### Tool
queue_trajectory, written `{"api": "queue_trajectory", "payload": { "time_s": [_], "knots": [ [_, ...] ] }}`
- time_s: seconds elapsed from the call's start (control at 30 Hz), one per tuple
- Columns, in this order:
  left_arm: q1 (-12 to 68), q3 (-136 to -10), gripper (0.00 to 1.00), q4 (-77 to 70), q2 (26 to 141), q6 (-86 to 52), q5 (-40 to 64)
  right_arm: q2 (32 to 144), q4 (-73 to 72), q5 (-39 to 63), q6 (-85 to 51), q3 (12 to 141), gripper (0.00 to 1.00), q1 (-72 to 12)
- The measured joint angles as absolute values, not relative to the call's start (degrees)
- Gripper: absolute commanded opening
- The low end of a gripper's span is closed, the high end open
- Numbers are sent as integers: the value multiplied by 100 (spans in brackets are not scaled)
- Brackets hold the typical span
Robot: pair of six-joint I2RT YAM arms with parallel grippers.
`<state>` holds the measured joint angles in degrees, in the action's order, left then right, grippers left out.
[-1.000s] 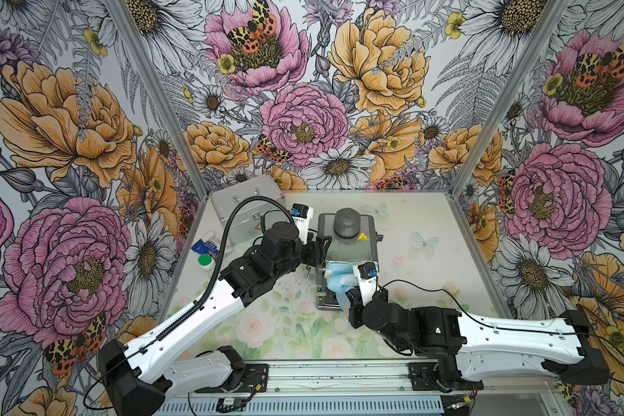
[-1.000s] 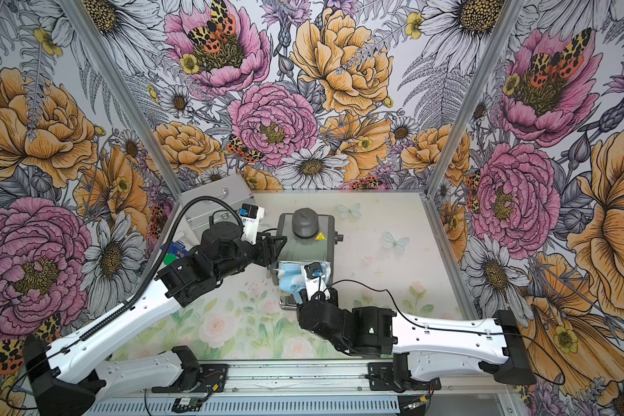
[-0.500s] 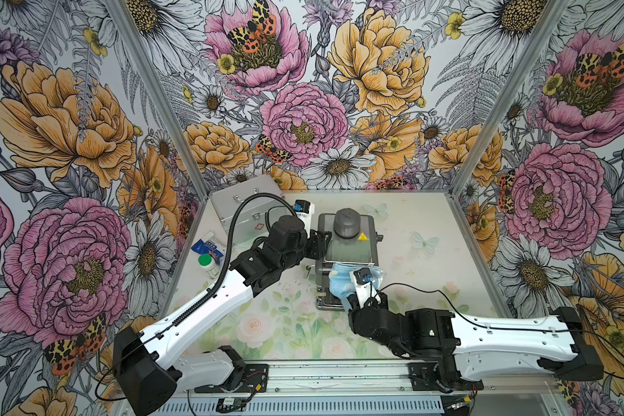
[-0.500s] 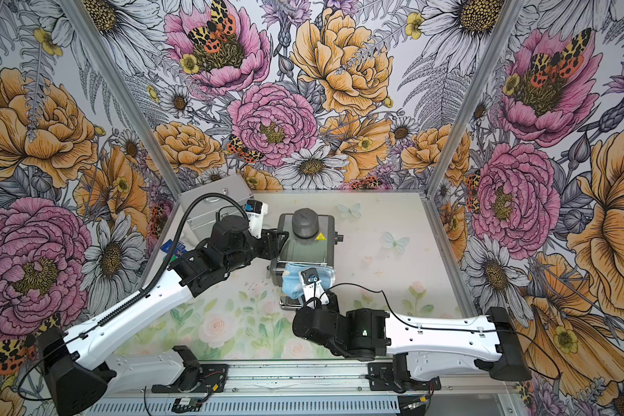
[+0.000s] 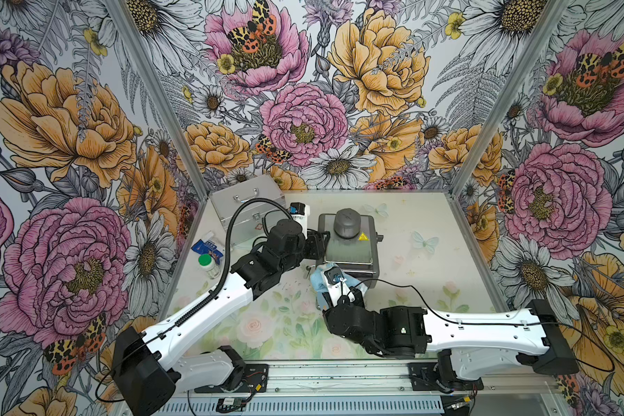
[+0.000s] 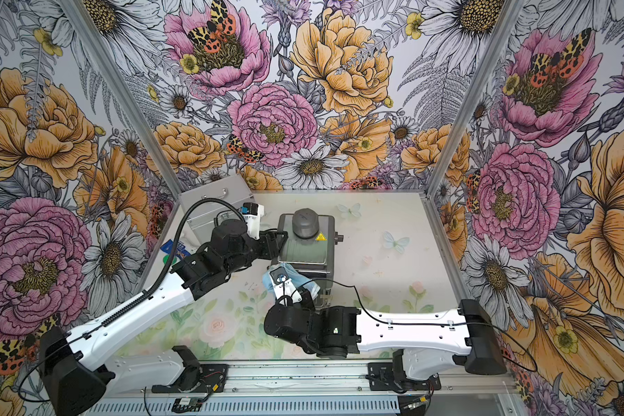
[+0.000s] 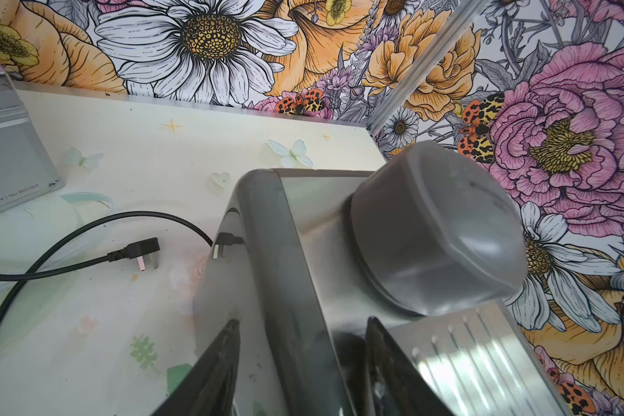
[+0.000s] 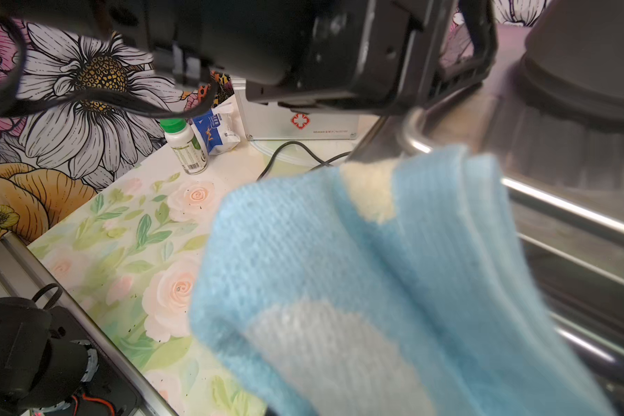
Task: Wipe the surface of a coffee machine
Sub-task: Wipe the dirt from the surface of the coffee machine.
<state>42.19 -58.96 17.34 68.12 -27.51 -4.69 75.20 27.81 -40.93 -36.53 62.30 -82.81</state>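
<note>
The coffee machine (image 5: 350, 248) stands mid-table, dark grey and steel, with a grey domed knob (image 5: 346, 223) and a yellow sticker; both top views show it (image 6: 305, 248). My left gripper (image 5: 319, 245) straddles its left top edge. In the left wrist view the left gripper (image 7: 303, 335) has one finger on the side wall and one on the steel top, part open over that edge. My right gripper (image 5: 330, 284) is shut on a light-blue cloth (image 5: 321, 279) pressed against the machine's front left corner. In the right wrist view the cloth (image 8: 375, 270) hides the jaws.
A silver case (image 5: 245, 205) with a red cross stands at the back left. A green-capped bottle (image 5: 209, 264) and a blue packet (image 5: 206, 248) lie by the left wall. The black cord with its plug (image 7: 134, 252) trails left of the machine.
The right gripper has carried the cloth a little to the left along the machine's front. The left gripper stays at the machine's left edge, its jaws slightly narrower.
</note>
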Motion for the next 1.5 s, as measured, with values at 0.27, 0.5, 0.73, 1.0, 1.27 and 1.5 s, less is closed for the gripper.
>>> {"api": "queue_trajectory", "payload": {
  "time_s": [0.27, 0.5, 0.73, 1.0, 1.27, 1.5],
  "knots": [
    [4219, -5725, 54, 1498, 6757, -2860, -482, 6984, 2731, -4263, -3806, 5739, 0, -8259],
    [4219, -5699, 54, 1450, 6757, -2860, -491, 6042, 3116, -4493, -4134, 5179, 0, -8125],
    [4219, -5699, 54, 1448, 6755, -2860, -491, 5345, 3688, -4630, -4372, 4965, 0, -8055],
    [4219, -5699, 54, 1448, 6755, -2858, -495, 6038, 3892, -4665, -4379, 5229, 0, -8088],
    [4222, -5699, 53, 1448, 6757, -2858, -495, 7341, 3299, -4421, -3931, 5811, 0, -8193],
    [4224, -5693, 53, 1444, 6755, -2858, -497, 7918, 2825, -4206, -3594, 6224, 0, -8193]
  ]
}}
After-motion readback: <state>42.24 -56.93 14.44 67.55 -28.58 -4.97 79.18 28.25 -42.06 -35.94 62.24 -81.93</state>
